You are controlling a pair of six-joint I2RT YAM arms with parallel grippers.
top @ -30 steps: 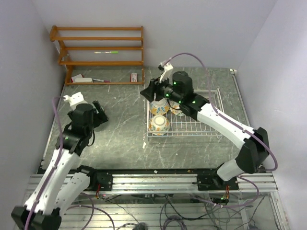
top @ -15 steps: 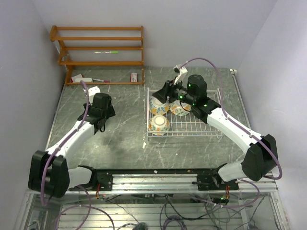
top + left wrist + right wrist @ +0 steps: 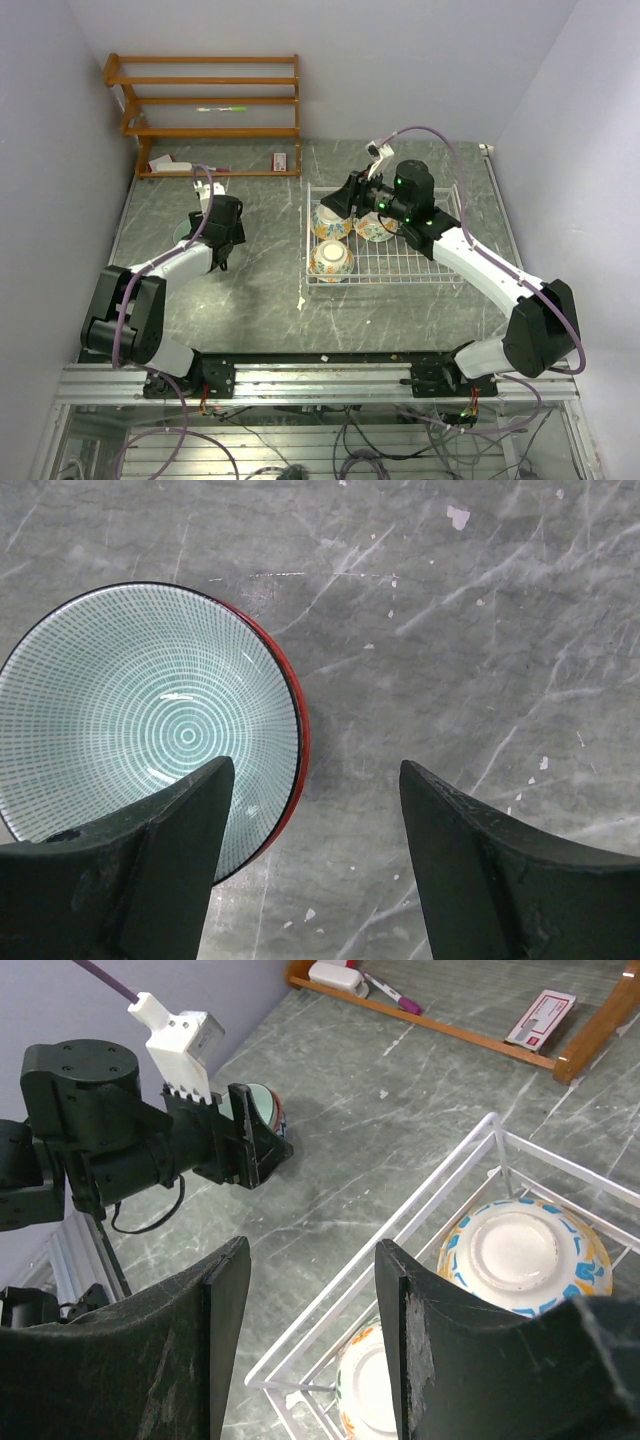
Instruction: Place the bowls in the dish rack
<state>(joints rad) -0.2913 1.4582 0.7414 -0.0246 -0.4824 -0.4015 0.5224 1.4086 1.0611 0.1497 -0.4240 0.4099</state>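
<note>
The left claw hangs spread, empty, over the teal bowl, one finger above its hollow, one outside its rim (a rim pinch looks set). The bowl sits upright near the worktop's left edge, well apart from the dish rack.

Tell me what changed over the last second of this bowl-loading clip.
The left arm stretched forward, bringing the left pincer over the teal bowl, jaws open with one finger above the bowl. The right pincer, open and empty, shifted a little to the right above the dish rack. The three bowls in the rack stayed put; nothing was gripped or let go.
</note>
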